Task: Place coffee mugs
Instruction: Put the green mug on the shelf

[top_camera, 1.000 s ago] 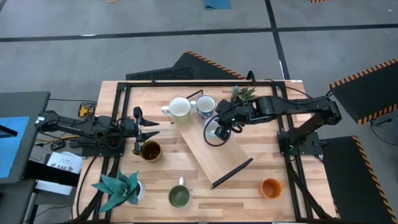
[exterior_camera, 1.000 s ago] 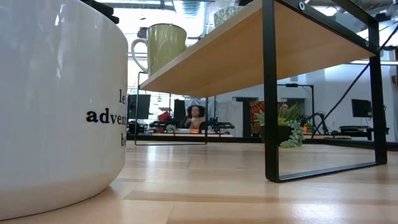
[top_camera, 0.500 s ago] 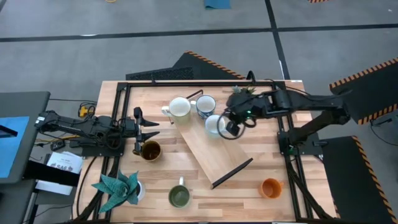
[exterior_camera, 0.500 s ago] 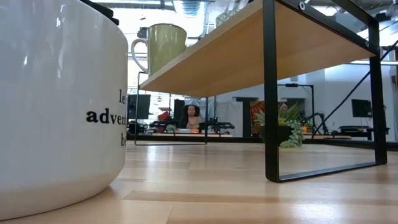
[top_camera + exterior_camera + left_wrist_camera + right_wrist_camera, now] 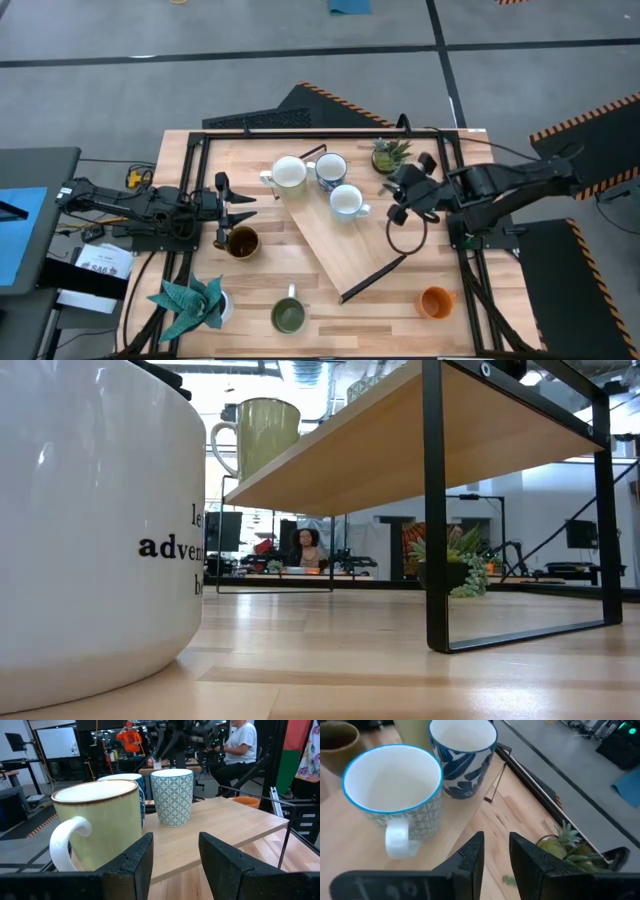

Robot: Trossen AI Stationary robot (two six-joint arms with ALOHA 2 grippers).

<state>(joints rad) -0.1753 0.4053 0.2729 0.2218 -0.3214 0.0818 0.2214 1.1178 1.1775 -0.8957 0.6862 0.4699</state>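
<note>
3 coffee mugs [image 5: 345,201] stand together on the raised shelf [image 5: 350,245]; the right gripper [image 5: 408,197], fingers parted and empty, sits just right, clear of them.

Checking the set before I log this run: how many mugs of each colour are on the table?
Cream mug: 1
White-and-blue mugs: 2
Dark brown mug: 1
Green mug: 1
Orange mug: 1
Total: 6 mugs, 3 of them on the raised wooden shelf.
</note>
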